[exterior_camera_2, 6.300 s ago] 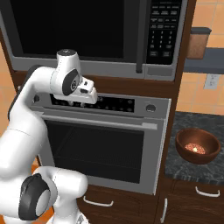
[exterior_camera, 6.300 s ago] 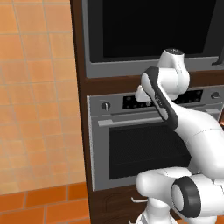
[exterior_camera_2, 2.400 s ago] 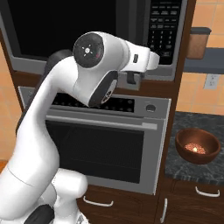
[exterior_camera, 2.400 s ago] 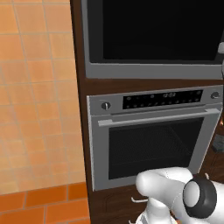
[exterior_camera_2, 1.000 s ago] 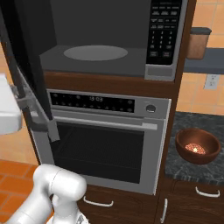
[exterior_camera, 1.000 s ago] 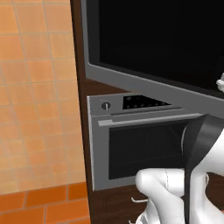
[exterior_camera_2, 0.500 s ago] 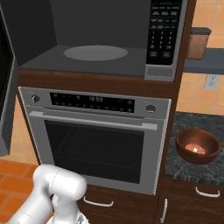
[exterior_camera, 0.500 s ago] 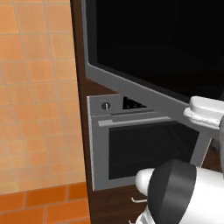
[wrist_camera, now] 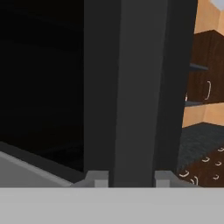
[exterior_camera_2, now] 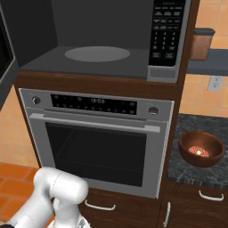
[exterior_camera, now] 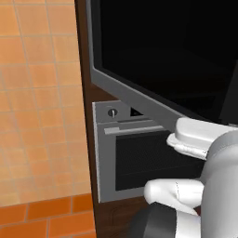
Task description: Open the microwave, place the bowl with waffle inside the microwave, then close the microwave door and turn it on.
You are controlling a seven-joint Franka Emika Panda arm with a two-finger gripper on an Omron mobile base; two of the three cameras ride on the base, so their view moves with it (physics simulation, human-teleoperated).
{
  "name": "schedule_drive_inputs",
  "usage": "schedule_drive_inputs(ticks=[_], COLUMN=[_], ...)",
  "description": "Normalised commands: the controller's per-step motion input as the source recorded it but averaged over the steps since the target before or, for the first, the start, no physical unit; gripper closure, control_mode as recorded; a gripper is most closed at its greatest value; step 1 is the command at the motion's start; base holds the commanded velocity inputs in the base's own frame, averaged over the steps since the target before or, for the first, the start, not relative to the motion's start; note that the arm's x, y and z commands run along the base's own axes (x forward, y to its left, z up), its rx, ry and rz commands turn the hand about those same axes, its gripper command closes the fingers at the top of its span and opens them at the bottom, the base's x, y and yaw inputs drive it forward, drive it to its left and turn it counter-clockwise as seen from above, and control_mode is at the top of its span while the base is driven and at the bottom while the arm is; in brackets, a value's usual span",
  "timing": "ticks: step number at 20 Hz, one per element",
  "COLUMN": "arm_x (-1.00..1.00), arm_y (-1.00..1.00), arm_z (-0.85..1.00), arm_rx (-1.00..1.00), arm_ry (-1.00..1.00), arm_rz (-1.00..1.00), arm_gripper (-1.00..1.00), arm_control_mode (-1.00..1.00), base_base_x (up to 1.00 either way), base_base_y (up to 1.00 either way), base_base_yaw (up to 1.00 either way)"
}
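Gripper set against the swung-open microwave door

The gripper (wrist_camera: 131,178) is seen with a finger on either side of the microwave door (wrist_camera: 131,87) handle; an actual pinch cannot be told. Farther right, the microwave (exterior_camera_2: 102,53) stands open, and beyond it the bowl (exterior_camera_2: 201,148) rests on the counter (exterior_camera_2: 196,171).

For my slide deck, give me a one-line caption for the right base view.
Microwave open with its turntable bare, oven below, bowl waiting on the dark counter at right.

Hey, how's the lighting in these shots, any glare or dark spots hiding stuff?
Left base view: the microwave door renders flat black, no glare. Right base view: evenly lit, the bowl clear on the counter. Hand view: the door's glass is near-black; the gripper tips look blocky and soft.
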Motion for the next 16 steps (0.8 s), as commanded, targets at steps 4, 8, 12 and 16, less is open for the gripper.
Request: schedule_drive_inputs(ticks=[4,8,12,16], arm_x=[0.00,0.00,0.00,-0.23], arm_y=[0.61,0.58,0.19,0.08], arm_z=[-0.03,-0.02,0.00,0.06], arm_rx=[0.00,0.00,0.00,-0.06], arm_ry=[0.00,0.00,0.00,0.00], arm_rz=[0.00,0.00,0.00,-0.06], arm_gripper=[1.00,-1.00,-1.00,-1.00], arm_control_mode=[-1.00,-1.00,-1.00,-1.00], base_base_x=[0.00,0.00,0.00,0.00], base_base_y=[0.00,0.00,0.00,0.00], base_base_yaw=[0.00,0.00,0.00,0.00])
